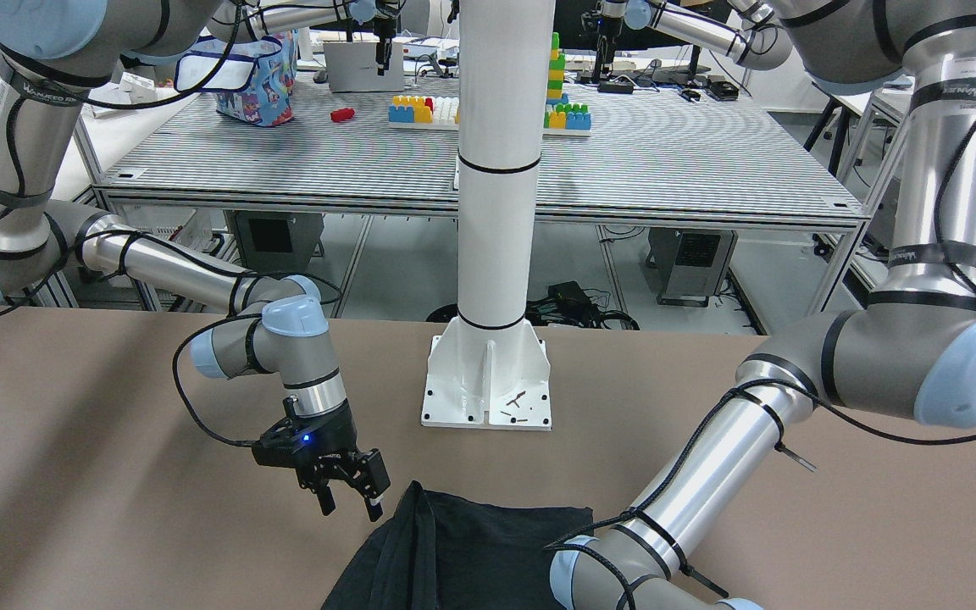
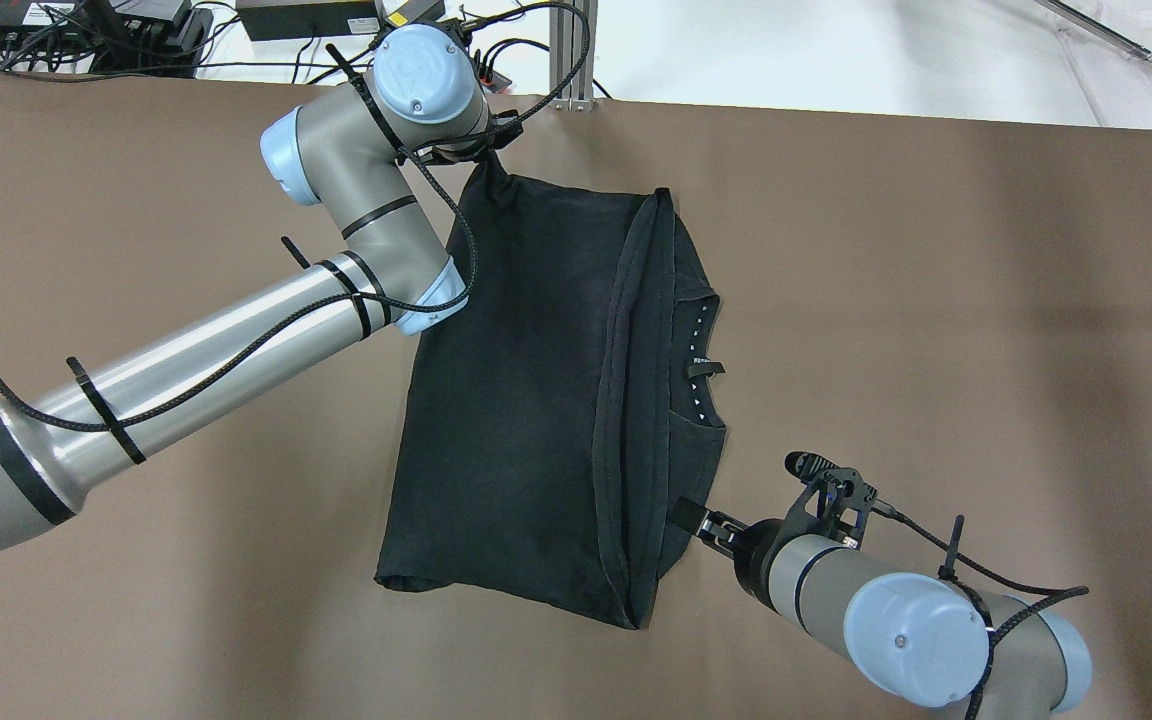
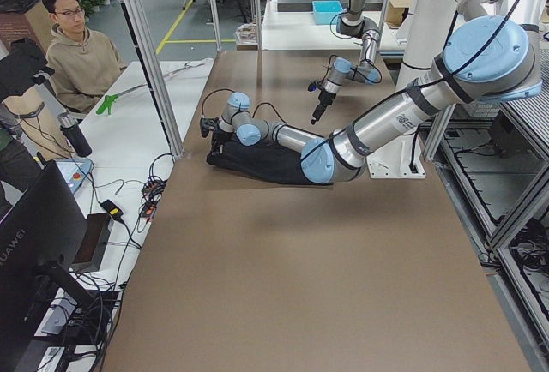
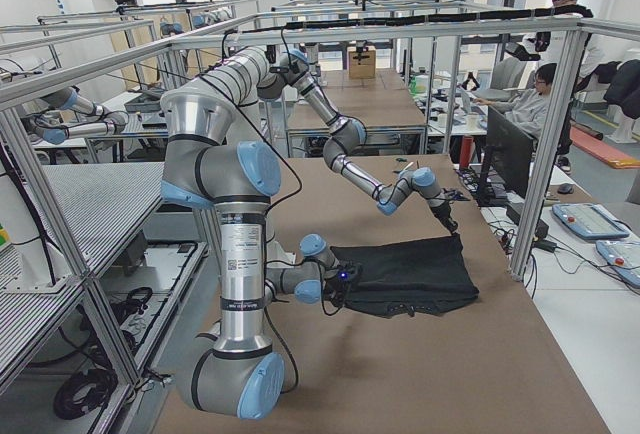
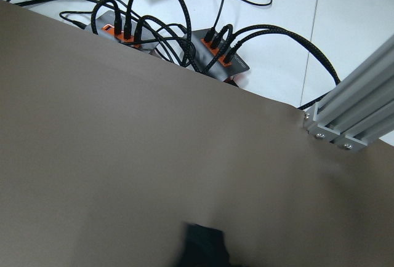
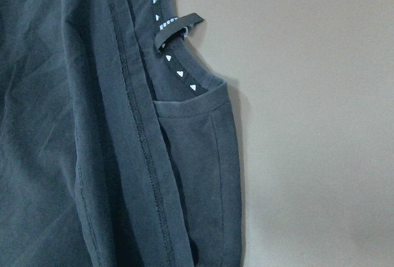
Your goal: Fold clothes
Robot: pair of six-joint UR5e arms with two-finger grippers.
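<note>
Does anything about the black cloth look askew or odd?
Yes. The black cloth lies skewed; its far corner is drawn to a point at the left tool, and the collar part sticks out past the folded edge.

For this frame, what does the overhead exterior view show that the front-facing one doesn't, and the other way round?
Only overhead: the whole black garment, its neckline with white triangle marks, and its far corner drawn to a peak under the left arm's wrist. Only front-facing: the white pillar on its base plate, and the table behind it with toy blocks and a blue patterned bag. Both: the right gripper, open in the front-facing view, close beside the garment's edge on the brown table.
</note>
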